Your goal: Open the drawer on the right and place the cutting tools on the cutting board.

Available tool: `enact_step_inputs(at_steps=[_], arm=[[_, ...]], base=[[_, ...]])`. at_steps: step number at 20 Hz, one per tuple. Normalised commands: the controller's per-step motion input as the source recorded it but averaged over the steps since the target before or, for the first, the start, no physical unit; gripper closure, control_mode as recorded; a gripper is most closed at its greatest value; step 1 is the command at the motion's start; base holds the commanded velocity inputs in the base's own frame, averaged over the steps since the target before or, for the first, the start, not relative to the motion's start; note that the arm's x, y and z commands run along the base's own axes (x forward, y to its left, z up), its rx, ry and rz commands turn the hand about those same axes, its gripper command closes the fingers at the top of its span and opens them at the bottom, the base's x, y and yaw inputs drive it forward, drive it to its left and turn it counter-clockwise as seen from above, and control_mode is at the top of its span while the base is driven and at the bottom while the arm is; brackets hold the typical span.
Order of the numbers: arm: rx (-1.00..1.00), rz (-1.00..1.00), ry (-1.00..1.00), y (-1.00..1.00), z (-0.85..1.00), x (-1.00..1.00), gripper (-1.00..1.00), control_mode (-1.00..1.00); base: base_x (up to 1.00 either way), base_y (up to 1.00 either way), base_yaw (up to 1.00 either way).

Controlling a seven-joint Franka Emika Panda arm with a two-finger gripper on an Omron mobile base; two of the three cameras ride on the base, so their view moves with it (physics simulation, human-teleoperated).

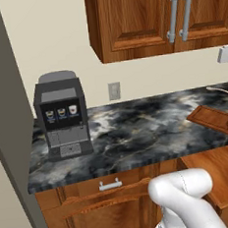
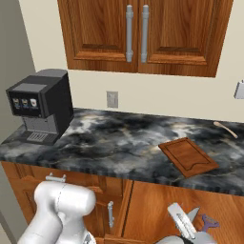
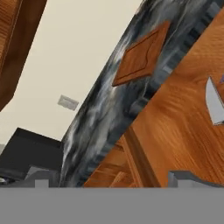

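1. Nearest the hand camera, the two dark tips of the claw are seen well apart, so it is judged open and holding nothing.
2. Just beyond them lies the drawer, already pulled out, its smooth orange-brown wooden floor exposed below the bench edge.
3. A silver knife blade lies flat on the drawer floor at the right; its handle is cut off by the picture edge in the hand view. In the right base view a flat silver tool and a small purple-handled piece are seen in the drawer; what they are cannot be told exactly.
4. The cutting board rests flat on the dark marbled bench, above and behind the open drawer, with nothing on it.
5. The knife is judged light, stiff and thin, with a slippery, sharp blade lying flush on smooth wood. A hold across the thicker handle is advised, since the blade offers little to pinch and may slide.
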Motion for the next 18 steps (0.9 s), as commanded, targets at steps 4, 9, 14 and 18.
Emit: enact_step_inputs(at_steps=[4,9,14,18], arm=[[-0.31,0.12,0.2,0.3,0.19,0.7,-1.0,-1.0],[-0.29,0.02,0.41,0.23,-0.01,0.71,-1.0,-1.0],[-0.19,0.0,0.48,0.07,-0.14,0.72,-1.0,-1.0],[-0.03,0.0,0.41,0.0,-0.28,0.5,-1.0,-1.0]], base=[[0.0,0.0,0.0],[0.0,0.0,0.0],[0.0,0.0,0.0],[0.0,0.0,0.0]])
